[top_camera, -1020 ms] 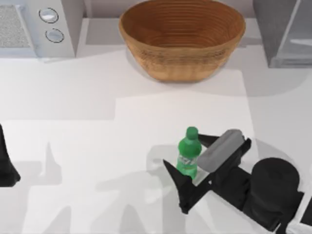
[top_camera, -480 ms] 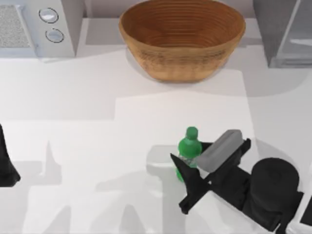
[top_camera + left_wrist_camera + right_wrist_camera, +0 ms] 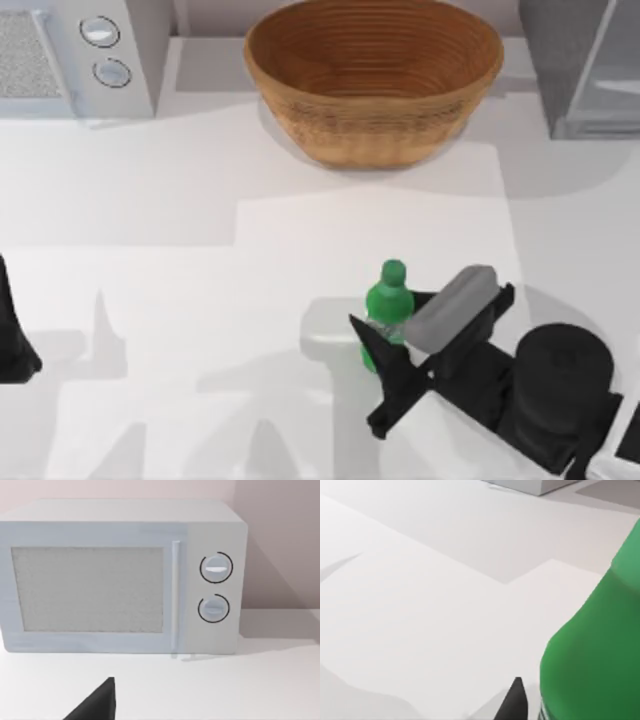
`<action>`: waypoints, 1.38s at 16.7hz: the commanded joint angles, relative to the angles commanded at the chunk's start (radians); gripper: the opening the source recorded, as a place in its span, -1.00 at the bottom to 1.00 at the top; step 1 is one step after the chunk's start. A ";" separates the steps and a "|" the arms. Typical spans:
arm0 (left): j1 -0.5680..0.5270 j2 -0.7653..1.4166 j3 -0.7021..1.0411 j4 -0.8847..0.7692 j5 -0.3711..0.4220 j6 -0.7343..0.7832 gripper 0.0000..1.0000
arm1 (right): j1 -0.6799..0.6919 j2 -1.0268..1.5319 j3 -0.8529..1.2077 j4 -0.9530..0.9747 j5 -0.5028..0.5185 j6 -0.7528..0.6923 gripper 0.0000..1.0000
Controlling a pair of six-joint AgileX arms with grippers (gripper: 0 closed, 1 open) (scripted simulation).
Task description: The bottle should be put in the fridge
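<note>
A wicker basket (image 3: 374, 80) sits at the middle of the table's (image 3: 200, 260) far edge, a light grey microwave (image 3: 122, 575) with two round knobs fills the far left corner, and the fridge (image 3: 580, 65) stands in the far right corner, its front open. Bare tabletop lies between the bottle (image 3: 387, 302) and the fridge.

The bottle stands upright right of the table's centre, towards the near edge, its long axis vertical and its green cap up. Its label band is mostly hidden by the fingers, and no writing on it can be read.

The right gripper (image 3: 395, 335) has its two dark fingers closed around the bottle's lower body, gripping it. The left arm (image 3: 12, 335) is parked at the left edge; whether its fingers are apart cannot be told.
</note>
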State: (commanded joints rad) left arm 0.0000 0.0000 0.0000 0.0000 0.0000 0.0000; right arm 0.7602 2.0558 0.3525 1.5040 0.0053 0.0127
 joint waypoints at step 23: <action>0.000 0.000 0.000 0.000 0.000 0.000 1.00 | -0.407 -0.576 -0.215 -0.360 -0.376 -0.076 -0.98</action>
State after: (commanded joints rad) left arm 0.0000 0.0000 0.0000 0.0000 0.0000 0.0000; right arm 0.3529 1.4797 0.1372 1.1438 -0.3710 -0.0630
